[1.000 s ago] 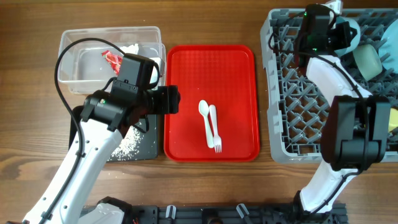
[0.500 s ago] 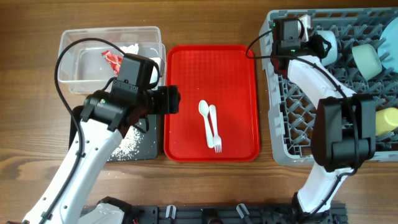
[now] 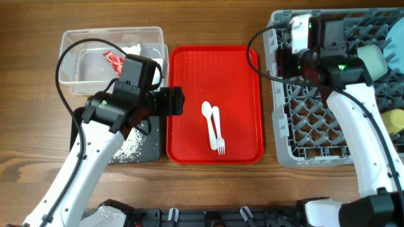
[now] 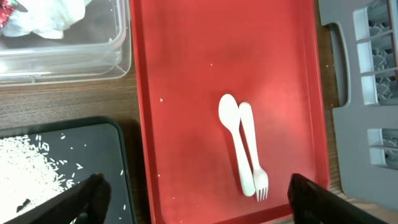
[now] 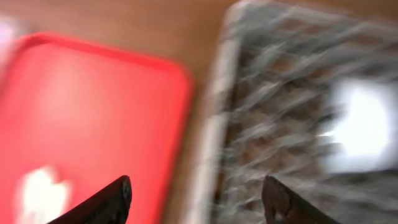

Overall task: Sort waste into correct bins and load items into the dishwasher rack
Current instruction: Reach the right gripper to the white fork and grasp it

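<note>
White spoon [image 3: 207, 118] and fork [image 3: 218, 133] side by side on red tray [image 3: 189, 75] at frame centre, left gripper [image 4: 198, 198] jaws wide, empty, right gripper [image 5: 199, 196] jaws apart, empty, over rack [image 3: 303, 126] at upper right

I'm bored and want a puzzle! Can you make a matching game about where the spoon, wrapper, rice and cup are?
Things:
1 spoon
2 wrapper
3 rice
4 cup

Places:
A in the rack
B on the red tray
C in the tub
D on the black tray

Pairs: 1-B, 2-C, 3-D, 4-A
</note>
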`<move>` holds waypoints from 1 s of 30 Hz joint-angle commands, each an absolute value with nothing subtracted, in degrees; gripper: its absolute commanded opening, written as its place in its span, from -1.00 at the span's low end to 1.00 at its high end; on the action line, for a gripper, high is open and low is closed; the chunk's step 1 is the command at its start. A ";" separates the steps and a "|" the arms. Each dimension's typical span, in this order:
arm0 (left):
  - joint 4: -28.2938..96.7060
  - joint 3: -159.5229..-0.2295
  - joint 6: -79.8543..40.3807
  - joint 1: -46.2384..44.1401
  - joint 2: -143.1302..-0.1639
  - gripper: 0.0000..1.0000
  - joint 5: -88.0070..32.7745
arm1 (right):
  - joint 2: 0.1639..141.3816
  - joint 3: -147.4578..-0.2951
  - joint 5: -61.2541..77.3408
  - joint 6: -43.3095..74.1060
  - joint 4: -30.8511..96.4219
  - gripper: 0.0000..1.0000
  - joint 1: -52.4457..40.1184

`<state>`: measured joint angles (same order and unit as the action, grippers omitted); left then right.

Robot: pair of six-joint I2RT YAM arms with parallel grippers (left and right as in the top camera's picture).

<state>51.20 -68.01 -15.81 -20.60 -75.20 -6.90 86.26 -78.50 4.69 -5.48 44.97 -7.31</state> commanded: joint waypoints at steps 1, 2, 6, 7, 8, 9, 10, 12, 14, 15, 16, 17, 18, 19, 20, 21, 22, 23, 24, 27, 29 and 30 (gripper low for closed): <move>51.42 -68.16 -18.28 -20.01 -75.22 0.93 -5.58 | 87.72 -78.26 18.70 1.91 52.25 0.37 -11.55; 51.90 -68.16 -19.57 -19.46 -75.22 0.96 -4.75 | 88.38 -78.26 18.09 1.98 54.19 0.36 -13.85; 54.92 -68.16 -23.73 -13.26 -75.22 0.99 -4.40 | 91.37 -77.89 12.88 6.72 57.34 0.37 -21.80; 55.68 -68.16 -24.38 -11.66 -75.22 0.99 -4.38 | 92.03 -77.28 12.64 8.14 57.21 0.37 -23.57; 56.82 -68.16 -24.53 -8.69 -75.22 0.99 -4.43 | 93.06 -76.34 11.49 12.10 57.04 0.36 -25.65; 57.45 -68.16 -24.53 -6.85 -75.22 0.99 -4.43 | 93.78 -75.77 11.07 14.31 57.10 0.37 -26.83; 57.93 -68.16 -24.56 -4.93 -75.22 0.99 -4.45 | 94.59 -75.22 11.14 15.92 57.10 0.37 -27.99; 58.35 -68.16 -24.97 -0.40 -75.22 1.00 -4.78 | 96.29 -74.04 10.94 18.76 57.04 0.37 -30.63; 58.30 -68.16 -24.93 5.26 -75.22 0.99 -6.33 | 98.17 -71.59 9.10 21.93 57.08 0.37 -34.30; 58.30 -68.16 -24.95 6.63 -75.22 0.99 -6.63 | 98.61 -70.63 7.84 23.44 57.06 0.37 -35.31; 58.33 -68.16 -24.93 8.05 -75.22 0.99 -7.03 | 98.96 -69.76 6.48 24.95 57.04 0.37 -36.29; 58.33 -68.16 -24.93 8.95 -75.22 0.99 -7.14 | 99.42 -68.53 4.82 26.65 56.62 0.36 -37.30; 58.33 -68.16 -24.93 9.58 -75.22 1.00 -7.22 | 99.66 -67.42 3.75 28.10 55.94 0.36 -38.00; 58.37 -68.16 -24.93 9.96 -75.22 0.99 -7.22 | 100.01 -66.35 3.40 28.97 54.87 0.36 -38.50; 58.37 -68.16 -24.91 10.11 -75.22 0.99 -7.22 | 100.22 -65.21 3.44 29.08 53.32 0.36 -38.87; 58.37 -68.16 -24.91 10.09 -75.22 0.99 -7.22 | 100.92 -62.87 3.42 29.19 50.46 0.34 -39.59; 58.37 -68.16 -24.91 10.09 -75.22 1.00 -7.22 | 101.84 -61.63 3.31 30.52 48.51 0.31 -39.70; 58.39 -68.16 -24.91 10.09 -75.22 1.00 -7.22 | 102.28 -61.14 3.40 30.83 47.27 0.27 -39.70; 58.41 -68.16 -24.91 10.09 -75.22 1.00 -7.22 | 102.72 -60.88 3.33 31.40 46.39 0.26 -39.70; 58.41 -68.16 -24.91 10.09 -75.22 1.00 -7.22 | 103.96 -60.40 3.38 32.12 45.50 0.20 -39.70; 58.59 -68.16 -24.91 10.09 -75.22 0.99 -7.22 | 104.27 -60.40 3.31 32.08 45.65 0.20 -39.70; 58.59 -68.16 -24.91 10.09 -75.22 1.00 -7.22 | 104.44 -60.40 2.96 32.10 45.69 0.20 -39.70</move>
<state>58.37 -68.01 -24.34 9.82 -75.20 -6.52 102.91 -60.93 4.56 30.65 45.74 -39.35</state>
